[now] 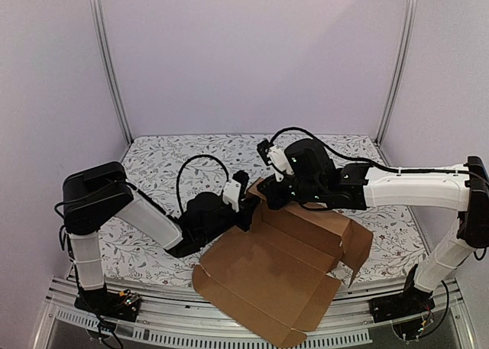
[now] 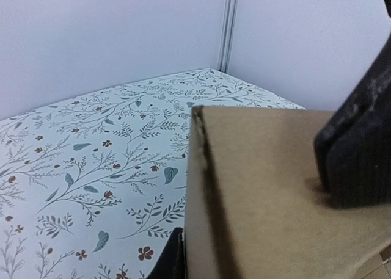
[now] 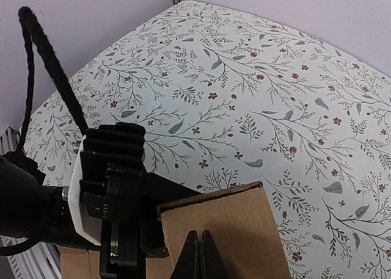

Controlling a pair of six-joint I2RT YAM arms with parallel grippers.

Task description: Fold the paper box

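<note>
tabletop (image 1: 168, 159): under box; box's near corner overhangs.
box (image 1: 267, 282): partly flat, far-left flap (image 3: 232, 230) raised.
left claw (image 1: 246, 205): astride box's flap; grip cannot tell.
right claw (image 3: 198, 254): pressed together, tips on flap.
step: raising flap, likely.
next: crease it upright; hold sheet still.

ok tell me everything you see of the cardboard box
The paper box is plain brown cardboard, a die-cut sheet only partly folded. Its big panel lies flat on the flowered table, overhanging the near edge; the right side is creased up. A far flap stands raised, pinched by the left gripper, with the closed right gripper against it.
</note>
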